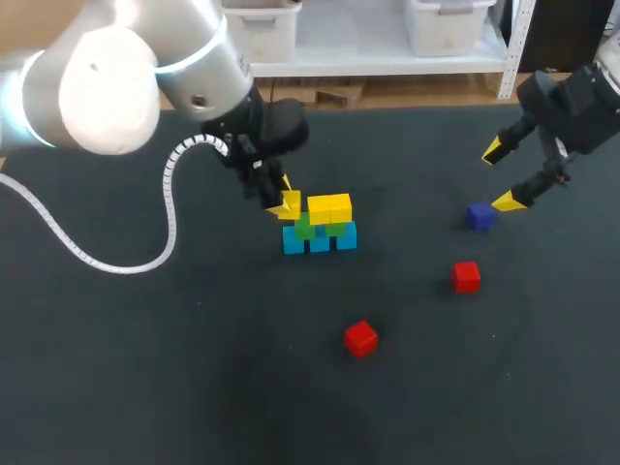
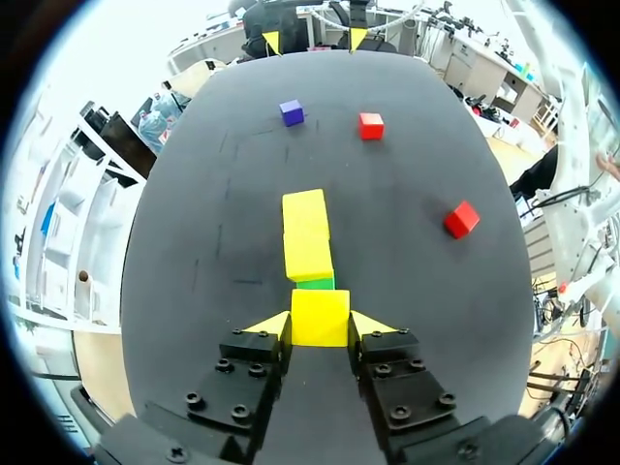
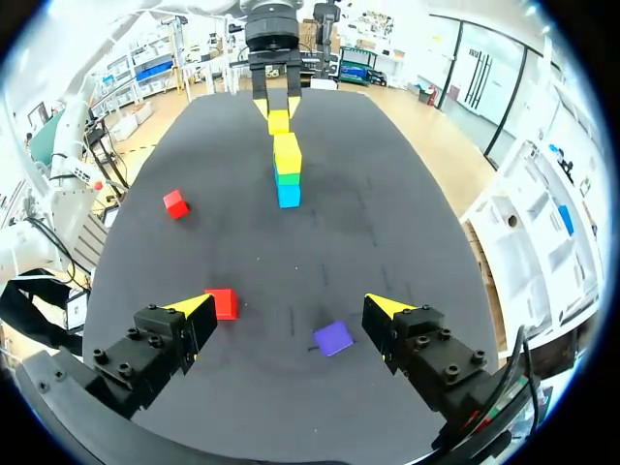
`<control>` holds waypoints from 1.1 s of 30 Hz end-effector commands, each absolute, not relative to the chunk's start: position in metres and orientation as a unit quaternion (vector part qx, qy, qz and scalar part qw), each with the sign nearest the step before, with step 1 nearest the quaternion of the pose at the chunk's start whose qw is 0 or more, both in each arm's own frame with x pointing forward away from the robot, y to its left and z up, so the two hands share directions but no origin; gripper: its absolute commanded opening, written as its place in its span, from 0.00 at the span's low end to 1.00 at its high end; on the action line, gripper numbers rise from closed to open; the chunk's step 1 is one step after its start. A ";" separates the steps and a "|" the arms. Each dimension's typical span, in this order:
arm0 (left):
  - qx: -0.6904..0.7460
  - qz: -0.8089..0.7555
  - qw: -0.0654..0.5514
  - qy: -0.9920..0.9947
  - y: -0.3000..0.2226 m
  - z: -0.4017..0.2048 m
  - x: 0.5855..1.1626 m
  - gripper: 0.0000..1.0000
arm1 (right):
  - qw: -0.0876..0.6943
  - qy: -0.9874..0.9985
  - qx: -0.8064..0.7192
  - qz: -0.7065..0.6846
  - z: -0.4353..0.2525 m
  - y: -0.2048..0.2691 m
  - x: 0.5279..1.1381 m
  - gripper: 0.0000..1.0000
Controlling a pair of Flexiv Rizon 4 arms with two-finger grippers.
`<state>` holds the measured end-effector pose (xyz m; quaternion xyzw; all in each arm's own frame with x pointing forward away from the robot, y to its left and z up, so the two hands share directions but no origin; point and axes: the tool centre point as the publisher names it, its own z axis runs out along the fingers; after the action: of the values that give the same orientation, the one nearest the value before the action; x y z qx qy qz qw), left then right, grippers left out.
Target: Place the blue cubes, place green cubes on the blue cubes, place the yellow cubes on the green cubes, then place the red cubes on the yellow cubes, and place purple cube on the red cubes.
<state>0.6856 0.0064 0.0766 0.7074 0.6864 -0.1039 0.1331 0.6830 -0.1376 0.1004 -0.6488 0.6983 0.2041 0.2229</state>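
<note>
A row of blue cubes lies mid-table, with green cubes on top and two yellow cubes above those. My left gripper is shut on a third yellow cube at the stack's left end, level with the other yellows and over a green cube. I cannot tell whether it rests there. My right gripper hangs open and empty at the far right, well above the purple cube. Two red cubes lie loose on the mat.
In the right wrist view the purple cube lies between my open fingers and one red cube sits beside one fingertip. The other red cube lies farther out, and the stack stands straight ahead.
</note>
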 end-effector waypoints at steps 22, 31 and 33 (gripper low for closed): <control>0.697 -0.109 0.128 0.697 -0.003 0.069 0.689 0.00 | 0.224 0.698 -0.649 0.204 0.100 -0.138 0.683 1.00; 0.697 -0.110 0.126 0.697 -0.005 0.067 0.690 0.00 | 0.224 0.698 -0.649 0.204 0.100 -0.138 0.683 1.00; 0.697 -0.110 0.126 0.698 -0.005 0.067 0.690 0.00 | 0.224 0.698 -0.649 0.204 0.100 -0.138 0.683 1.00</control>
<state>0.6880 -0.0031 0.0673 0.6969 0.6966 -0.1106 0.1295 0.6830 -0.1376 0.1004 -0.6488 0.6983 0.2041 0.2229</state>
